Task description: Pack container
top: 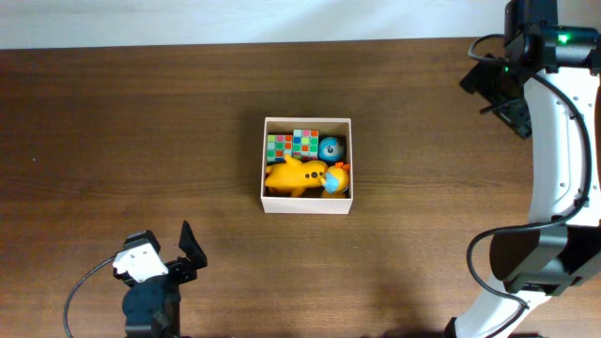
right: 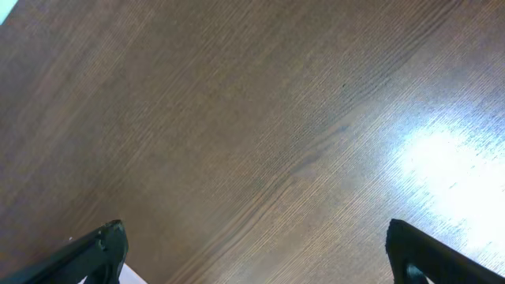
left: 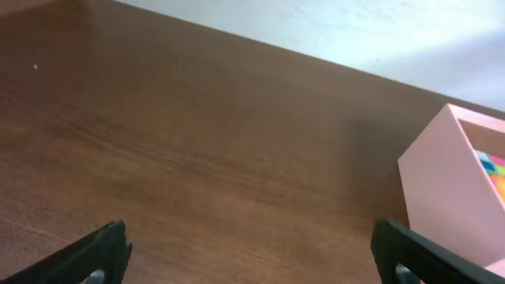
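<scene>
A: Item one: where is the container lying?
B: The container [top: 306, 206] is sitting mid-bench [top: 141, 122], open side up, holding a yellow plush toy [top: 294, 176], a chequered cube [top: 292, 144] and a blue ball [top: 331, 148].
A: Item two: the left end effector [left: 248, 237]?
B: It is hanging at seven o'clock from the container, well apart, fingers spread wide and gripping nothing.
A: Item three: the right end effector [right: 256, 237]?
B: It is sitting at two o'clock, likewise spread wide over bare wood.
</scene>
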Robot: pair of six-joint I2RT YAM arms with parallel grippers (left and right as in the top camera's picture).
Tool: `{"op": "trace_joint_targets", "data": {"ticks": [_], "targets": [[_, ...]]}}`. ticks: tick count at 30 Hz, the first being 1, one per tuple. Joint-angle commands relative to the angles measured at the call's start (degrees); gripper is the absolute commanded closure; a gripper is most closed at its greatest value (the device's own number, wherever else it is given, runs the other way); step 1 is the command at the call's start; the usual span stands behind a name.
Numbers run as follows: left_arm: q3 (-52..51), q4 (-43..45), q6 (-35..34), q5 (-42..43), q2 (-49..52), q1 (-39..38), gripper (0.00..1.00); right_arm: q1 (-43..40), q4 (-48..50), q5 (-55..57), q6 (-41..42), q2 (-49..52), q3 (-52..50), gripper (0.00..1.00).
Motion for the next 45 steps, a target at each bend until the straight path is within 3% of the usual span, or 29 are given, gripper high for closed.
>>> {"op": "trace_joint_targets", "data": {"ticks": [1,10,16,45], "targets": [[-0.5,0.4,1.3,0.6,-0.6,0.3,0.01,-0.3,0.0,0.1,0.2,-0.5,0.5,0.01],[-2.1,7.6,1.3,-0.7,-0.6,0.3,0.01,-0.3,0.0,0.1,0.2,-0.5,0.5,0.01],[-2.9,20.3,1.3,-0.7,-0.6,0.3,0.01,-0.3,0.0,0.1,0.2,-0.5,0.5,0.01],[-7.1,20.9,1.3,-1.7,-0.6,0.3,0.01,-0.3,0.0,0.1,0.2,-0.5,0.5,0.01]]}}
